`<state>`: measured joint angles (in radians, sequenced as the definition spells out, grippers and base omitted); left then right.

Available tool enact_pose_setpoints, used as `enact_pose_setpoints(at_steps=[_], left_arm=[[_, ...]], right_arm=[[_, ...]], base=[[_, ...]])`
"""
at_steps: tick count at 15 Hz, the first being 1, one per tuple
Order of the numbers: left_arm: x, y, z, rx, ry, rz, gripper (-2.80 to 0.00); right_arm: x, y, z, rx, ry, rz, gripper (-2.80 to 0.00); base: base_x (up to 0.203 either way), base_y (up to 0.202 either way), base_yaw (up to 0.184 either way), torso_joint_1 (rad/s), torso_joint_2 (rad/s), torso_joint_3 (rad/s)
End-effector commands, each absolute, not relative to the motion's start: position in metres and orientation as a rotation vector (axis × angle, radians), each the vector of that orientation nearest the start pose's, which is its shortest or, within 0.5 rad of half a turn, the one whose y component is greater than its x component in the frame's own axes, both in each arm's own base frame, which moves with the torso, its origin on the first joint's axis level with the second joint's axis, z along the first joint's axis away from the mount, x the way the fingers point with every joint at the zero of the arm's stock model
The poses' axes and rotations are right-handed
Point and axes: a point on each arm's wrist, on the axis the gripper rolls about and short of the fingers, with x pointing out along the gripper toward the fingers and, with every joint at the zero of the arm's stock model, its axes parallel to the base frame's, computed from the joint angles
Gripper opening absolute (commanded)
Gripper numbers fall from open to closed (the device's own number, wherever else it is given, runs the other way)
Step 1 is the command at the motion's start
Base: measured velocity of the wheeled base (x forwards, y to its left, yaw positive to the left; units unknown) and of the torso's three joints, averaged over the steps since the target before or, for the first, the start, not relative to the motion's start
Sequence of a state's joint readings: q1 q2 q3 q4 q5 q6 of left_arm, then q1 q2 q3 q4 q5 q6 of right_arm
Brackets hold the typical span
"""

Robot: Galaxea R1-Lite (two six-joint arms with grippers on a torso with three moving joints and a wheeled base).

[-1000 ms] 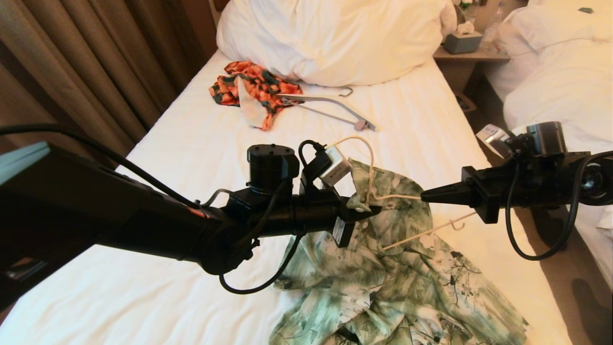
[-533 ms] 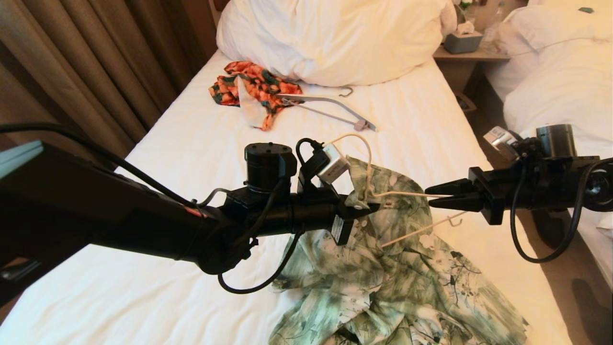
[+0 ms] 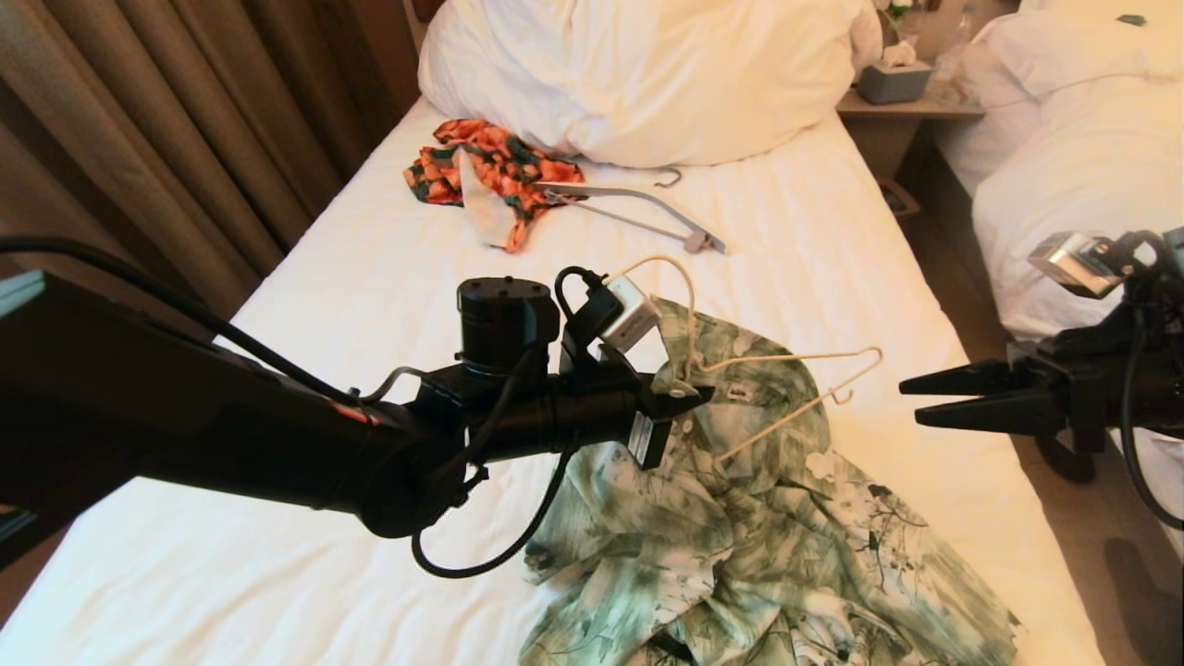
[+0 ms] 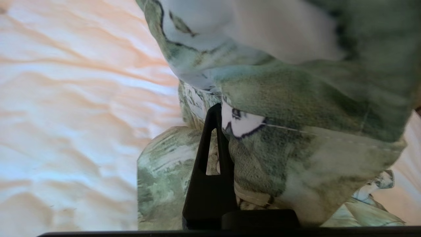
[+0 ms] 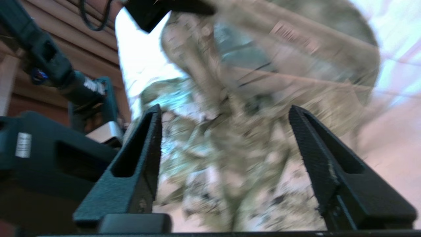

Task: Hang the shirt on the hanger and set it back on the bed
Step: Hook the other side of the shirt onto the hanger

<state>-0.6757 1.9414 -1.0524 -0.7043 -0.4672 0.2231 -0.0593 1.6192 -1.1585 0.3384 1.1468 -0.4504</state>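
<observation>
The green-and-white leaf-print shirt (image 3: 758,555) lies rumpled on the bed (image 3: 370,277), with its collar lifted. My left gripper (image 3: 689,398) is shut on the collar, next to the neck of the cream-white hanger (image 3: 786,357). The hanger's hook curls up above my wrist and one arm juts out free to the right. In the left wrist view, shirt cloth (image 4: 312,98) surrounds one black finger (image 4: 210,158). My right gripper (image 3: 911,400) hangs open to the right of the hanger, touching nothing. In the right wrist view the right gripper (image 5: 224,108) faces the blurred shirt (image 5: 230,148).
An orange-and-dark-green garment (image 3: 490,171) and a grey hanger (image 3: 638,208) lie near the big white pillow (image 3: 647,74). Brown curtains (image 3: 166,120) hang on the left. On the right are a nightstand (image 3: 911,106) with a tissue box (image 3: 893,79) and another bed (image 3: 1082,166).
My right gripper has let go of the hanger's arm, opened, and drawn back to the right. The hanger's end now sticks out free. My left gripper has shifted slightly left, still holding the collar.
</observation>
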Motion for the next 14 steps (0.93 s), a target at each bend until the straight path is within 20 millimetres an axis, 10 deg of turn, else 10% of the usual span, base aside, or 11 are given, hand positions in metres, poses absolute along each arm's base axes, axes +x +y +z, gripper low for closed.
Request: enact_pose_setpoints(at_steps=[1, 12, 13, 14], left_arm=[[0.284, -0.24, 0.174, 0.216, 0.067, -1.159, -2.8], [0.265, -0.226, 0.197, 0.149, 0.066, -1.073, -2.8], [0.263, -0.225, 0.196, 0.149, 0.072, -1.075, -2.8], [0.262, -0.224, 0.197, 0.149, 0.071, -1.074, -2.8]], right_arm=[[0.247, 0.002, 0.236, 0.084, 0.431, 1.134, 0.0], [0.213, -0.003, 0.234, 0.102, 0.537, 0.962, 0.0], [0.213, -0.003, 0.235, 0.107, 0.541, 0.96, -2.8], [0.214, -0.003, 0.235, 0.107, 0.542, 0.958, -2.8]], base=[[0.0, 0.0, 0.0, 0.0, 0.0, 0.0], [0.0, 0.0, 0.0, 0.0, 0.0, 0.0], [0.0, 0.0, 0.0, 0.0, 0.0, 0.0], [0.0, 0.0, 0.0, 0.0, 0.0, 0.0]])
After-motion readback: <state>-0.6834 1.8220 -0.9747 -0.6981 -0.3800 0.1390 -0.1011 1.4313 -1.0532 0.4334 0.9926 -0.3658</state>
